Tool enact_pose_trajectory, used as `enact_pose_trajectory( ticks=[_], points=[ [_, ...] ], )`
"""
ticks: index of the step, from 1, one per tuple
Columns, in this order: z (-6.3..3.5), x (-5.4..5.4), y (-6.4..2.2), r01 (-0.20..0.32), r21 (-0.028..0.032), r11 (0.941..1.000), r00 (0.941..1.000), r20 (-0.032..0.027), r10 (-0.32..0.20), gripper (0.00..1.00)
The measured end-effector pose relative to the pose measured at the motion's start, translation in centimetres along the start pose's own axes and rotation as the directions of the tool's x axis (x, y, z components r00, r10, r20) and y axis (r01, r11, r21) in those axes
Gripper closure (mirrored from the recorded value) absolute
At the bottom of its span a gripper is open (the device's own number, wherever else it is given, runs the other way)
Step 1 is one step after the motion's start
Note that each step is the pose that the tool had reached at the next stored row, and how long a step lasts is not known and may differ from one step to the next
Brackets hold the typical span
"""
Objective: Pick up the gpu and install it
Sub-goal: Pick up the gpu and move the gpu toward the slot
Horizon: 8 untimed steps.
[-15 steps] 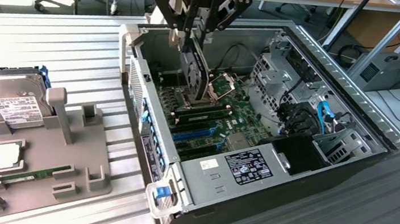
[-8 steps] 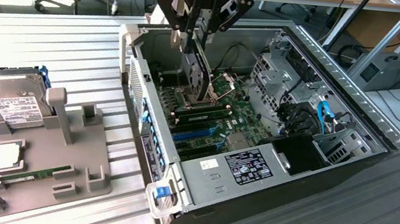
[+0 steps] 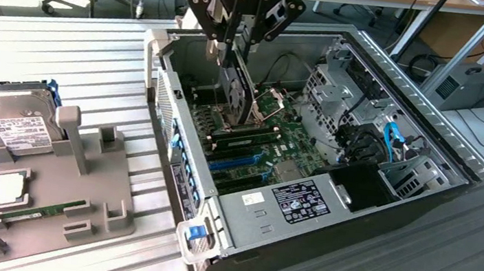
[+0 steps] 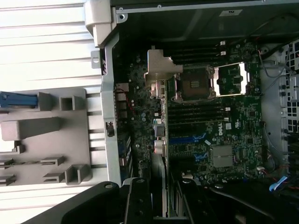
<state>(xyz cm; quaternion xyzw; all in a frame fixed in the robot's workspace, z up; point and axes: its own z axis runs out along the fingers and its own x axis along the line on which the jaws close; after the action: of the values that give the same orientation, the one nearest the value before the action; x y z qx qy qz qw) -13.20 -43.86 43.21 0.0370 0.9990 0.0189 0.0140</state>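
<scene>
The gpu [image 3: 235, 96] is a thin dark card hanging on edge inside the open computer case [image 3: 371, 214], above the motherboard [image 3: 287, 144]. My gripper [image 3: 231, 61] is shut on the card's upper edge. In the wrist view the gpu [image 4: 159, 140] appears edge-on, its silver end bracket [image 4: 161, 69] toward the case wall at the top of the view, and my gripper [image 4: 159, 205] clamps it from both sides. The card's lower edge hovers well above the board, clear of the blue expansion slots [image 3: 238, 163].
At the exterior view's left, a grey fixture tray [image 3: 94, 211] holds a silver hard drive [image 3: 13, 122], a processor chip [image 3: 6, 188] and a green memory stick [image 3: 34, 210]. Drive cages and cables [image 3: 388, 150] fill the case's right side. The processor socket [image 4: 196, 84] stands open.
</scene>
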Motion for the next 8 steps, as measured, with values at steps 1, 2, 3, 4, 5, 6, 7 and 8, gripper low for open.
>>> enact_pose_trajectory(
  ticks=[1, 2, 3, 4, 5, 6, 7, 8],
  points=[
    [0.06, -0.01, 0.00, 0.000, -0.0001, 1.0000, 1.0000, 0.0000, 0.000, 0.73],
    [0.11, -0.05, 0.00, 0.000, -0.0002, 1.0000, 1.0000, 0.0001, 0.000, 0.73],
    [0.16, -0.10, 0.00, 0.000, -0.0002, 1.0000, 1.0000, 0.0001, 0.000, 0.73],
    [0.21, -0.18, 0.00, 0.000, -0.0003, 1.0000, 1.0000, 0.0002, 0.000, 0.73],
    [0.24, -0.24, 0.01, 0.000, -0.0002, 1.0000, 1.0000, 0.0001, 0.000, 0.73],
    [0.30, -0.36, 0.01, 0.000, -0.0002, 1.0000, 1.0000, 0.0001, 0.000, 0.73],
    [0.34, -0.43, 0.02, 0.000, -0.0002, 1.0000, 1.0000, 0.0001, 0.000, 0.73],
    [0.37, -0.49, 0.02, 0.000, -0.0002, 1.0000, 1.0000, 0.0001, 0.000, 0.73]
  ],
)
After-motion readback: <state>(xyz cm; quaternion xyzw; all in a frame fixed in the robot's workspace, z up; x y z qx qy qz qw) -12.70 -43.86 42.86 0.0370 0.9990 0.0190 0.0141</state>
